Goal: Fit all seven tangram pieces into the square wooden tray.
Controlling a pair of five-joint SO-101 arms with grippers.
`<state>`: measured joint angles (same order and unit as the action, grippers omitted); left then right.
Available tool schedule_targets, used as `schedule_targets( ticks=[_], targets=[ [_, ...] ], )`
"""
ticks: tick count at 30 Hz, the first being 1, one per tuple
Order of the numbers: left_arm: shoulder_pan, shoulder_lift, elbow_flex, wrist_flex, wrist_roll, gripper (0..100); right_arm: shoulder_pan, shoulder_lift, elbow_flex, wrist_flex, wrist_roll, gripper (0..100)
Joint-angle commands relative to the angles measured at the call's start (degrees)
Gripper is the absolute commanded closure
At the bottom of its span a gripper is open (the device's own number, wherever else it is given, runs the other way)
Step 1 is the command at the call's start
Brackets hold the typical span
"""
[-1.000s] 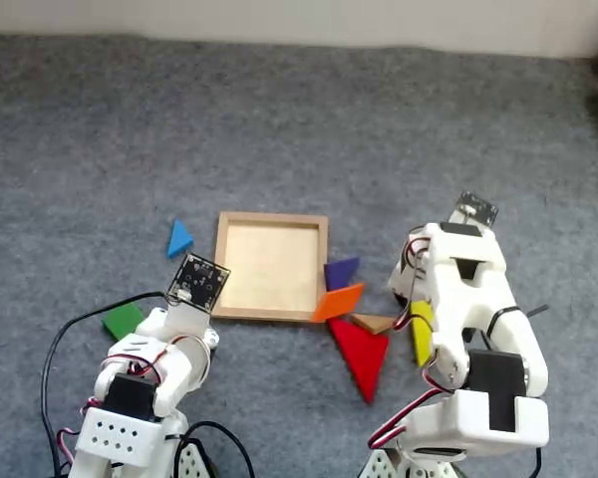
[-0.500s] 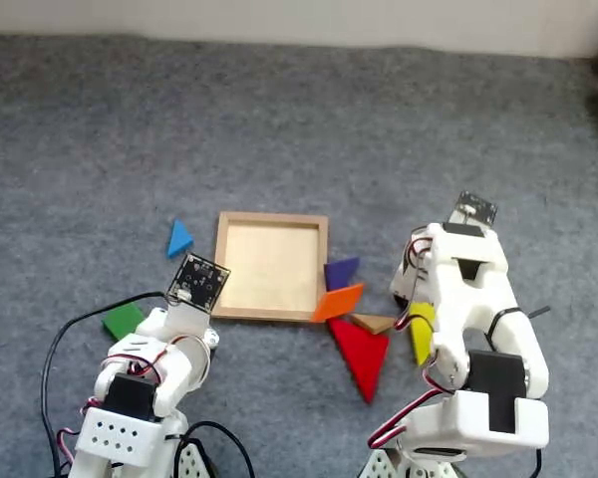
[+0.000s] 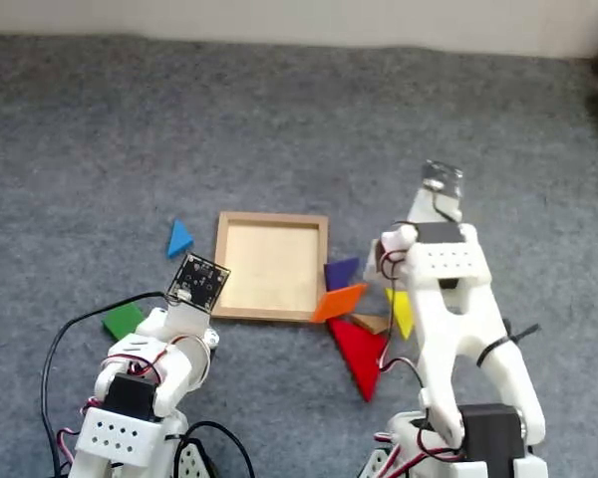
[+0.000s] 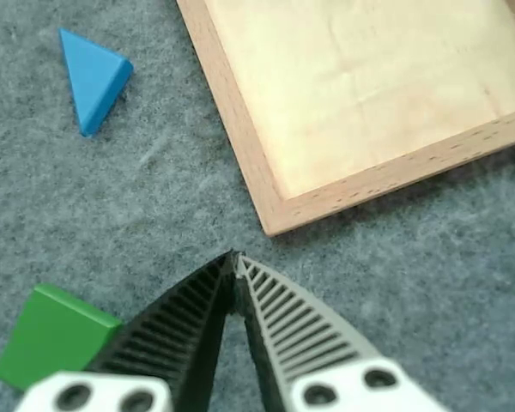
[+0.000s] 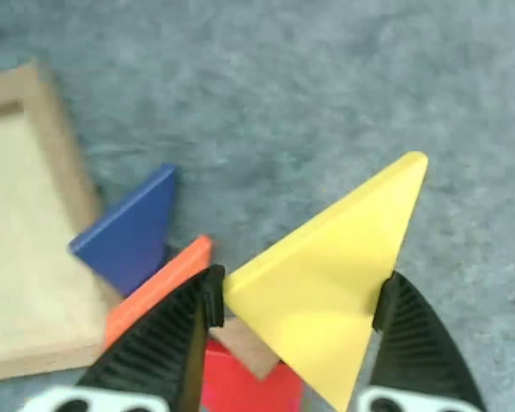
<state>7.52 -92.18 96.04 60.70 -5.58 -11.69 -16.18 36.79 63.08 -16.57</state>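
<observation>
The square wooden tray [image 3: 222,261] lies on the grey carpet with nothing in it; its corner [image 4: 270,184] and edge [image 5: 58,146] show in the wrist views. My right gripper [image 5: 296,296] is shut on the yellow triangle [image 5: 326,283] [image 3: 403,313], held above the carpet right of the tray. Below it lie the dark blue piece [image 5: 129,232], orange piece [image 5: 159,287], tan piece [image 3: 373,323] and red triangle [image 3: 361,355]. My left gripper [image 4: 234,262] is shut and empty by the tray's near left corner. A light blue triangle [image 4: 92,75] and green square [image 4: 47,336] lie to the tray's left.
A cable [image 3: 65,344] loops beside the left arm's base. Bare carpet stretches behind the tray and to both sides. A pale wall edge [image 3: 299,20] runs along the far end.
The right arm has stretched forward and toward the tray, and its gripper has closed on the yellow triangle beside the red triangle. The left arm has kept still.
</observation>
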Motion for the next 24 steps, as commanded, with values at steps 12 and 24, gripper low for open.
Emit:
schedule_targets(
  ticks=[12,24],
  targets=[
    [-0.2,-0.5,1.6,0.0,-0.4,99,-19.9,14.3,-25.7,1.3,0.8,81.5],
    [-0.2,-0.5,1.6,0.0,-0.4,99,-26.3,27.5,-35.0,0.9,0.4,81.5]
  ],
)
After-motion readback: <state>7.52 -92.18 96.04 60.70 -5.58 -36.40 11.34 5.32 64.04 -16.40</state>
